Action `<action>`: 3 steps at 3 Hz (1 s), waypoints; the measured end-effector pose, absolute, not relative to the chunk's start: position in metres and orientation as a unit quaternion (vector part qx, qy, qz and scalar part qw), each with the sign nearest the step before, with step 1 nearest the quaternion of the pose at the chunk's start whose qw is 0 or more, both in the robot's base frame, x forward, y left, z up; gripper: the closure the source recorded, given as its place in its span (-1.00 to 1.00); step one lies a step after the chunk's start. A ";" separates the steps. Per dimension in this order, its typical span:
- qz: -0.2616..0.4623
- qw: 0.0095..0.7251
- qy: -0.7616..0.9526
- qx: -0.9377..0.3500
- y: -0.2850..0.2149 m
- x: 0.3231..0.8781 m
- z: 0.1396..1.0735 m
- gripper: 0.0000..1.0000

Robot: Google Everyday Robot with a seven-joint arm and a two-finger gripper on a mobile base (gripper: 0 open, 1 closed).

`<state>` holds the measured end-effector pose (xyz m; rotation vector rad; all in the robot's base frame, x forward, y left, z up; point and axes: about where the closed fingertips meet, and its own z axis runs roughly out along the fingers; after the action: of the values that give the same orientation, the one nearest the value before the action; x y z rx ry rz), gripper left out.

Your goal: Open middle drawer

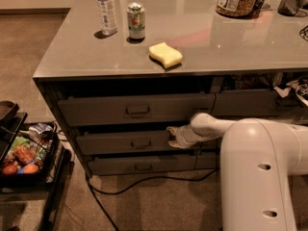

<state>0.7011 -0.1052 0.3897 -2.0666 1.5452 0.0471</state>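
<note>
We are holding the pincer (174,136) at the right end of the middle drawer (120,142), wedged between the top drawer (96,112) and the bottom drawer (115,165). Our white arm (260,158) is blocking the right side. The floor (159,206) in front is lying open (a black cable (144,179) is trailing across it), and a cart (54,182) is crowding the left.

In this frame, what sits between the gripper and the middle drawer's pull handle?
Nothing. In the camera view, only bare grey drawer front separates the gripper, at the right end of the middle drawer, from the pull handle.
</note>
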 end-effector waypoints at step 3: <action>0.026 0.278 0.581 -0.765 -0.105 0.703 0.390 1.00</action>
<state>0.7029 -0.1049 0.3904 -2.0530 1.5581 0.0705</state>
